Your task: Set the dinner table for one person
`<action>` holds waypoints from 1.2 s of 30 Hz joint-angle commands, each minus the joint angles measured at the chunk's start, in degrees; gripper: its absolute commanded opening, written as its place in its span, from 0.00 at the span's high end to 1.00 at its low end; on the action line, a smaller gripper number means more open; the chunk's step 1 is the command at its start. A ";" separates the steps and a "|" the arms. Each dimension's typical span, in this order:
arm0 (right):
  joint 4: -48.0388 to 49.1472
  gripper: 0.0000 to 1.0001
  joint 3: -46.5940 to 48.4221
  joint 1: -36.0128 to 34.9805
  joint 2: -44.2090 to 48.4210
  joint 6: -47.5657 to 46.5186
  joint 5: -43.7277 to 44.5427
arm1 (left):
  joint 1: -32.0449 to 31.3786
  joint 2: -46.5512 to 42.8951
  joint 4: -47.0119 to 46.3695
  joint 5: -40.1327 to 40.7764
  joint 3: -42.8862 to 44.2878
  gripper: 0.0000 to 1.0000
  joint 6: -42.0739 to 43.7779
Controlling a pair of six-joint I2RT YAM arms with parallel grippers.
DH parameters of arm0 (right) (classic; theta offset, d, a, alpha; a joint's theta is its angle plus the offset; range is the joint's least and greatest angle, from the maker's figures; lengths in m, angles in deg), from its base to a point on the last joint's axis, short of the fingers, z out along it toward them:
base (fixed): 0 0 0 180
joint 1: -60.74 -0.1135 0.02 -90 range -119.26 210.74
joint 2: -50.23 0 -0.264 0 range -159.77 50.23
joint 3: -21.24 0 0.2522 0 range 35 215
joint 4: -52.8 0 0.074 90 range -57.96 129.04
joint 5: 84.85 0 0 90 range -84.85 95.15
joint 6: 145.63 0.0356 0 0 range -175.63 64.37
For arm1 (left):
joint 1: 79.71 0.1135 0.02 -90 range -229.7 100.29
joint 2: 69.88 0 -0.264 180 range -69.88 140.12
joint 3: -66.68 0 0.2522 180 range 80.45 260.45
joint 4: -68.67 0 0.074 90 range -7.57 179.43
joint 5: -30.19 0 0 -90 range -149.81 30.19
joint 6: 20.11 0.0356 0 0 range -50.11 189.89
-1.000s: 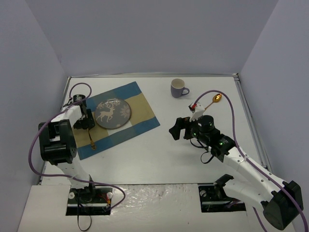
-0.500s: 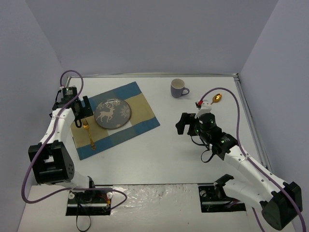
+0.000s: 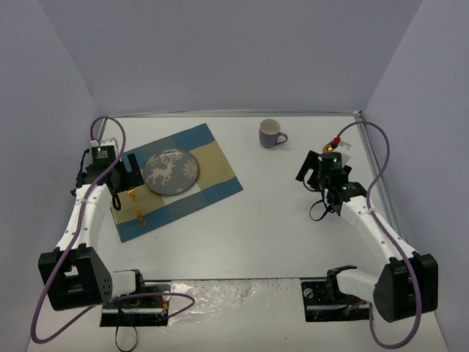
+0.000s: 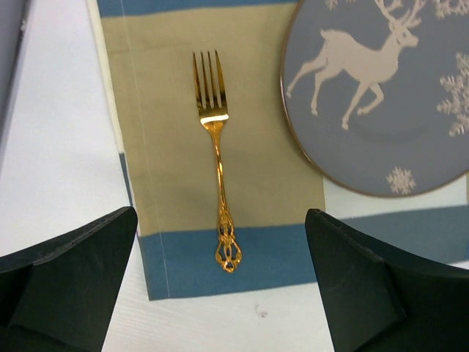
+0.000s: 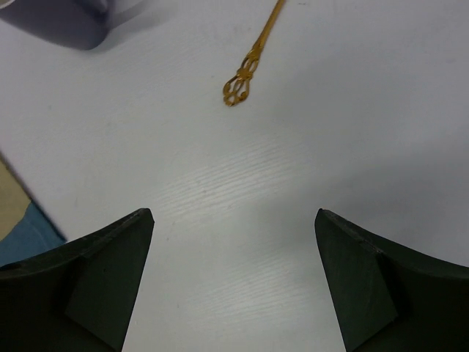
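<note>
The white dinner table [image 3: 256, 227] carries a blue-and-tan placemat [image 3: 212, 176] with a blue reindeer plate [image 3: 171, 172] on it. A gold fork [image 3: 136, 205] lies on the mat left of the plate, also seen in the left wrist view [image 4: 216, 161] beside the plate [image 4: 381, 88]. My left gripper [image 3: 126, 176] [image 4: 221, 214] hangs open and empty above the fork's handle. A gold spoon lies at the right; its handle [image 5: 253, 59] shows in the right wrist view, just ahead of my right gripper [image 3: 311, 170] [image 5: 234, 213], which is open and empty above bare table.
A lavender mug [image 3: 271, 133] stands at the back centre; its blurred edge [image 5: 66, 22] shows in the right wrist view. A corner of the placemat [image 5: 18, 227] shows there too. Grey walls close in the table on three sides.
My left gripper has lifted and drawn back, leaving the fork lying on the placemat. My right arm has swung to the back right, just short of the spoon.
</note>
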 commanded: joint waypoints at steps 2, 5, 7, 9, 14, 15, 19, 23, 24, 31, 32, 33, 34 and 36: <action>2.58 0.14 6.40 4.70 -9.56 3.63 5.30 | -2.57 -8.62 -3.11 -2.21 -1.62 0.03 1.24; 3.68 0.18 10.38 6.40 -17.28 4.06 7.14 | -4.97 -12.58 -3.57 -1.39 -3.81 0.03 1.92; 3.70 0.22 14.33 7.79 -23.09 4.48 8.78 | -6.65 -14.22 -3.51 -0.45 -5.77 0.03 2.67; 3.70 0.24 17.95 8.75 -27.96 4.98 9.10 | -7.89 -14.74 -2.55 1.93 -5.75 0.03 3.31; 4.62 0.31 27.21 9.62 -39.24 5.87 11.31 | -11.86 -15.42 -2.54 4.15 -5.43 0.03 4.40; 5.05 0.32 28.51 9.85 -40.77 6.00 11.35 | -12.03 -15.42 -2.54 4.18 -5.37 0.03 4.40; 5.46 0.36 33.56 10.73 -46.46 6.54 11.35 | -12.68 -15.48 -2.54 4.47 -5.17 0.03 4.34; 5.46 0.42 37.46 10.90 -50.62 6.36 11.68 | -13.03 -15.55 -2.27 5.12 -5.05 0.03 4.32; 5.46 0.42 38.16 10.97 -51.57 6.36 11.78 | -13.10 -15.58 -2.27 5.16 -5.05 0.03 4.32; 4.77 0.53 40.37 11.26 -55.04 6.36 12.46 | -13.69 -15.55 -2.23 5.43 -5.05 0.03 4.45; 4.50 0.54 40.51 11.26 -55.40 6.27 12.78 | -13.74 -15.51 -2.19 5.52 -5.05 0.03 4.40; 4.48 0.56 40.69 11.26 -55.68 6.18 12.97 | -13.82 -15.51 -2.19 5.44 -5.05 0.03 4.41; 3.85 0.58 40.90 11.33 -56.10 5.97 13.39 | -13.90 -15.51 -2.19 5.51 -5.05 0.03 4.55; 2.78 0.62 40.88 11.35 -56.48 5.78 13.91 | -14.05 -15.51 -2.26 5.52 -5.05 0.03 4.51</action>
